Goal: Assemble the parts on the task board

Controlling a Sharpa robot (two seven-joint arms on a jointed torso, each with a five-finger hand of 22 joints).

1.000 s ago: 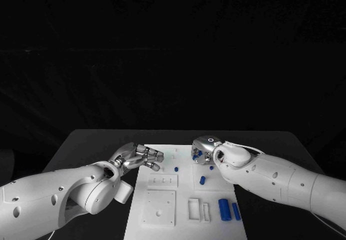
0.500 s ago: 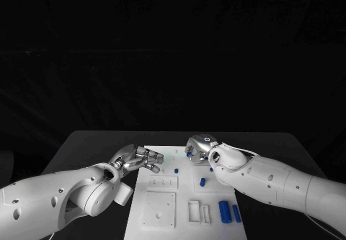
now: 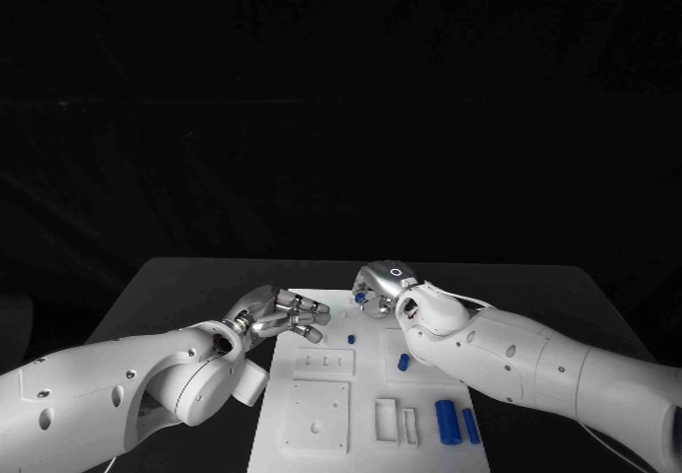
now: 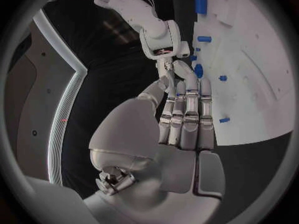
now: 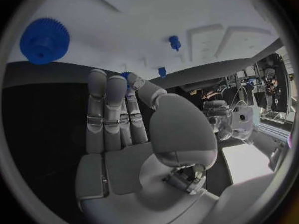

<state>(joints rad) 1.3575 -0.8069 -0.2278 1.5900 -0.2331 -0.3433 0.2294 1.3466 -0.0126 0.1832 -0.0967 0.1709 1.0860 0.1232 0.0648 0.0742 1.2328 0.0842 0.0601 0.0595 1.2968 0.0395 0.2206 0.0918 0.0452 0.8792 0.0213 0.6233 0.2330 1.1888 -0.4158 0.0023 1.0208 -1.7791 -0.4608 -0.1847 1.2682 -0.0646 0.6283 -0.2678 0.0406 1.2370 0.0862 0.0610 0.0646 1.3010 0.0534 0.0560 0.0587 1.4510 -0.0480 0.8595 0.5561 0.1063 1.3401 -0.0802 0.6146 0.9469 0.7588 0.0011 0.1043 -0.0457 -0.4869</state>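
On the dark bench point(image 3: 170, 281) lies the white task board point(image 3: 373, 394), running from the middle toward the near edge, with small blue parts scattered on it. Two blue cylinders point(image 3: 455, 422) lie side by side near the board's near right corner, a short blue peg point(image 3: 402, 362) sits about mid-board, and a smaller blue stud point(image 3: 351, 338) lies a little farther back. The left hand point(image 3: 285, 313) hovers at the board's far left edge, its fingers held straight and close together, grasping nothing; the left wrist view shows those fingers point(image 4: 187, 109) extended side by side above the board's margin. The right hand point(image 3: 381, 286) is over the far end of the board, fingers bent downward, with a bit of blue showing at its fingertips; whether it is grasping that piece cannot be told from the head view. In the right wrist view its fingers point(image 5: 109, 109) are curled, the thumb and a fingertip pinching a small blue part, and a blue gear point(image 5: 44, 41) rests flat on the board beyond them, apart from the fingertips.
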